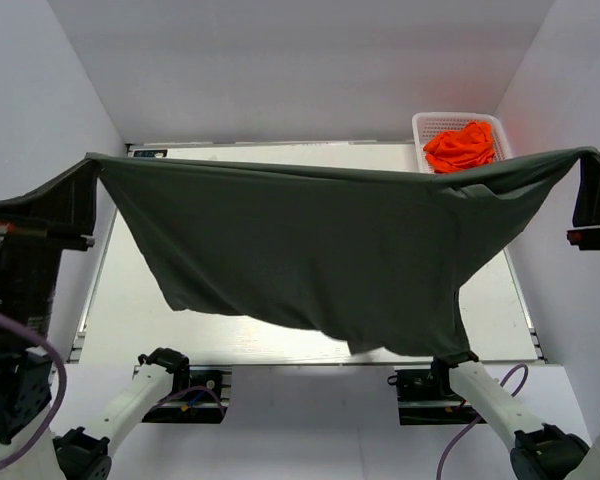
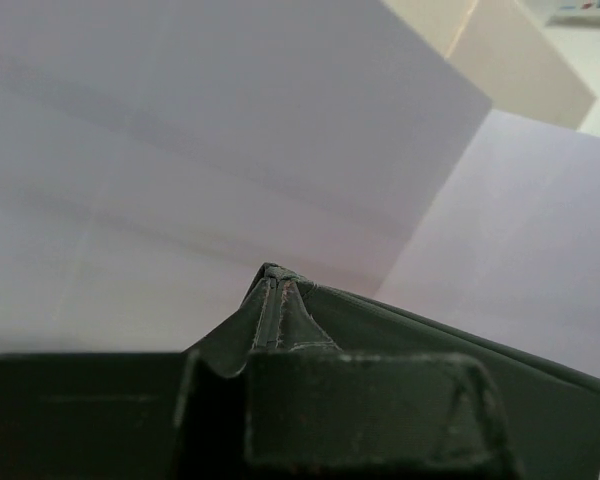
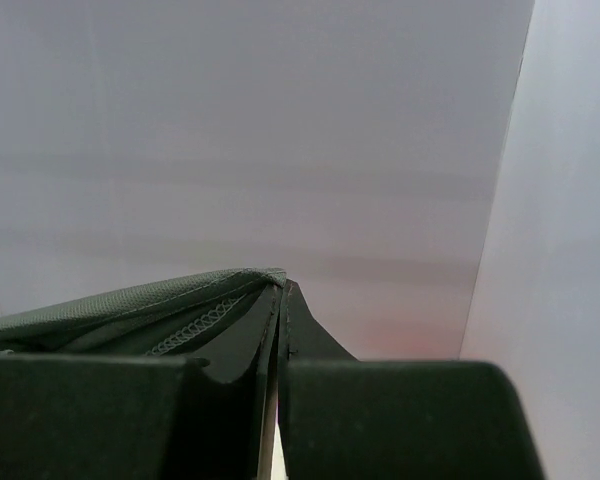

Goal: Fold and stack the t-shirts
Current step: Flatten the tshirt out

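Grey t-shirt (image 1: 320,260): soft, smooth, sagging sheet

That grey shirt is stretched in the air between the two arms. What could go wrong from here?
The left gripper and right gripper each pinch only a thin edge of the grey shirt; a slip could drop one side. The shirt's lower edge hangs uneven, bunched toward the right, so it may land creased on the table. Swinging right, it might catch the basket of orange shirts.
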Motion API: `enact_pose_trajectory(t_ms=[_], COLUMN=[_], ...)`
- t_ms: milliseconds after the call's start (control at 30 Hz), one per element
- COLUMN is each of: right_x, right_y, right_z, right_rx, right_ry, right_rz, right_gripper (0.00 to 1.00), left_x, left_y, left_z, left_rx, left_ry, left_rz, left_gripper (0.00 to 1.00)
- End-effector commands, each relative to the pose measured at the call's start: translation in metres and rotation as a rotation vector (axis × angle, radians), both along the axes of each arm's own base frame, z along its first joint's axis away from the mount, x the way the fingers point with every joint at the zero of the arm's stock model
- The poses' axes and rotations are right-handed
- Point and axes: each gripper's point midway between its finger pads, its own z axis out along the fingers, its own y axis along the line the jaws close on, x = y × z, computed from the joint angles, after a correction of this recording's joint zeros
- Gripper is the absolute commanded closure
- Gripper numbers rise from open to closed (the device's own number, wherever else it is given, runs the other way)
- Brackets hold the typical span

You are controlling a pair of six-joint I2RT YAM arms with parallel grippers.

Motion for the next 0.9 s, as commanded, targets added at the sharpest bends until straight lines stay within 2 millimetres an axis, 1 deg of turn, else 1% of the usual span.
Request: enact_pose_trajectory(t_ms=[0,100,133,200,233,267,300,333,400,433,467,500,533,567,600,633,667,700,733,767,800,867], right_x=[-0.014,-0.003,0.010,0.021,0.041,0.048,0.061,0.068,0.095,0.108,0.124,0.132,0.146,0.163,0.171,0.185,0.198,0.205,0.225,0.233,0.241,0.269], right_y=[-0.004,-0.001,0.002,0.005,0.011,0.016,0.020,0.024,0.036,0.041,0.045,0.047,0.051,0.053,0.049,0.056,0.058,0.058,0.063,0.065,0.067,0.070], right_z=[0.010,0.001,-0.009,-0.018,-0.035,-0.039,-0.049,-0.055,-0.077,-0.086,-0.103,-0.111,-0.125,-0.149,-0.158,-0.174,-0.193,-0.201,-0.224,-0.235,-0.244,-0.278], right_rx=[-0.002,-0.001,-0.005,0.000,-0.007,-0.002,-0.001,0.003,0.019,0.017,0.019,0.021,0.029,0.029,0.032,0.031,0.025,0.021,0.008,-0.003,-0.005,-0.028], right_ry=[-0.059,-0.037,-0.007,0.020,0.068,0.078,0.100,0.113,0.162,0.194,0.227,0.244,0.284,0.324,0.341,0.384,0.411,0.429,0.486,0.512,0.525,0.606], right_rz=[-0.008,-0.005,-0.008,-0.003,0.000,0.015,0.024,0.034,0.065,0.073,0.071,0.071,0.070,0.058,0.034,0.039,0.029,0.020,0.010,0.007,0.005,-0.023], right_gripper=[1.00,1.00,1.00,1.00,1.00,1.00,1.00,1.00,1.00,1.00,1.00,1.00,1.00,1.00,1.00,1.00,1.00,1.00,1.00,1.00,1.00,1.00], left_x=[-0.017,-0.005,0.004,0.021,0.033,0.044,0.056,0.067,0.093,0.106,0.115,0.132,0.141,0.153,0.161,0.168,0.182,0.190,0.198,0.214,0.221,0.238], left_y=[0.001,-0.001,-0.002,-0.003,-0.005,-0.006,-0.005,-0.006,-0.008,-0.011,-0.011,-0.012,-0.013,-0.012,-0.012,-0.013,-0.013,-0.013,-0.013,-0.012,-0.011,-0.010], left_z=[0.006,-0.006,-0.016,-0.030,-0.043,-0.055,-0.065,-0.081,-0.105,-0.121,-0.131,-0.155,-0.166,-0.186,-0.197,-0.209,-0.226,-0.244,-0.255,-0.275,-0.291,-0.312], left_rx=[0.007,0.007,0.011,0.002,-0.002,0.007,-0.006,-0.009,-0.001,-0.002,0.006,0.025,0.021,0.021,0.027,0.026,0.031,0.047,0.057,0.071,0.090,0.115], left_ry=[-0.036,0.009,0.043,0.094,0.137,0.179,0.216,0.261,0.341,0.383,0.413,0.479,0.505,0.545,0.566,0.590,0.634,0.673,0.697,0.754,0.793,0.839], left_rz=[-0.018,-0.014,-0.002,0.018,0.024,0.038,0.063,0.074,0.112,0.122,0.137,0.170,0.183,0.209,0.227,0.239,0.269,0.291,0.307,0.350,0.375,0.421], left_gripper=[1.00,1.00,1.00,1.00,1.00,1.00,1.00,1.00,1.00,1.00,1.00,1.00,1.00,1.00,1.00,1.00,1.00,1.00,1.00,1.00,1.00,1.00])
